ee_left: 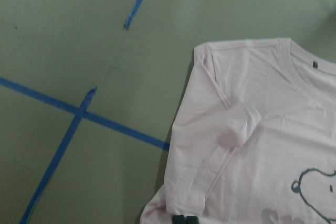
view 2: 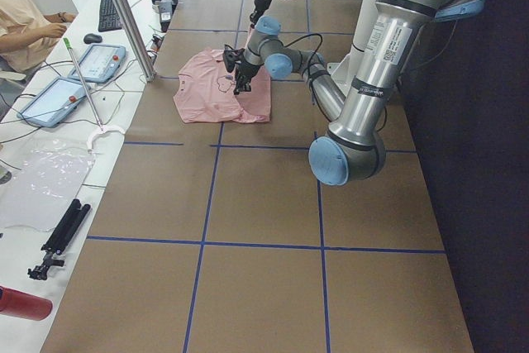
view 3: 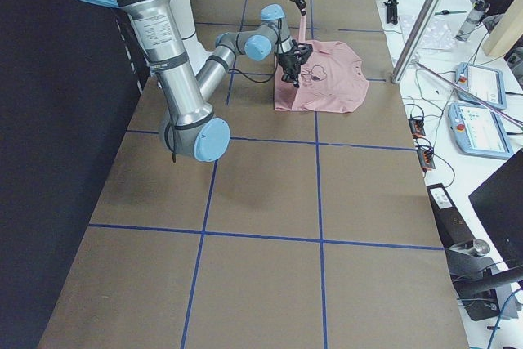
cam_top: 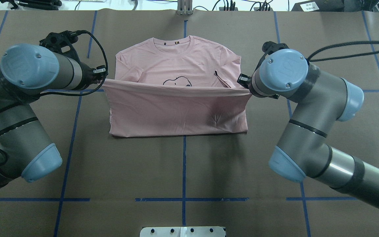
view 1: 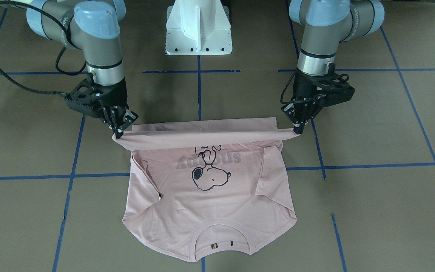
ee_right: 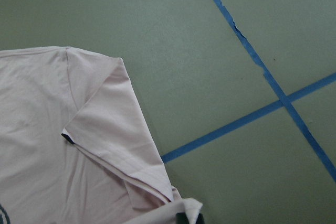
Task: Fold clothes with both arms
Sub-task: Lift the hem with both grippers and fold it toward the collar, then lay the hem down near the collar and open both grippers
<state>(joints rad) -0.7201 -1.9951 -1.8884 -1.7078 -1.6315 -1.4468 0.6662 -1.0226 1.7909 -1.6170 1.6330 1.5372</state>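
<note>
The pale pink T-shirt [view 1: 210, 204] [cam_top: 176, 108] lies print-up with its collar on the side far from the robot and both sleeves folded inward. Its hem is raised off the table and stretched taut between the two grippers, above the dog print [view 1: 210, 177]. My left gripper [view 1: 298, 129] [cam_top: 102, 77] is shut on one hem corner. My right gripper [view 1: 118, 133] [cam_top: 244, 85] is shut on the other. Each wrist view looks down on a folded sleeve [ee_left: 231, 140] [ee_right: 113, 124], with pinched cloth at the bottom edge.
The white pedestal base [view 1: 198, 34] stands behind the shirt. Blue tape lines [view 1: 70, 175] grid the brown table. Side benches hold tablets [view 2: 78, 80] [view 3: 478, 128], cables and tools; a person's arm [view 2: 33, 35] rests at one bench.
</note>
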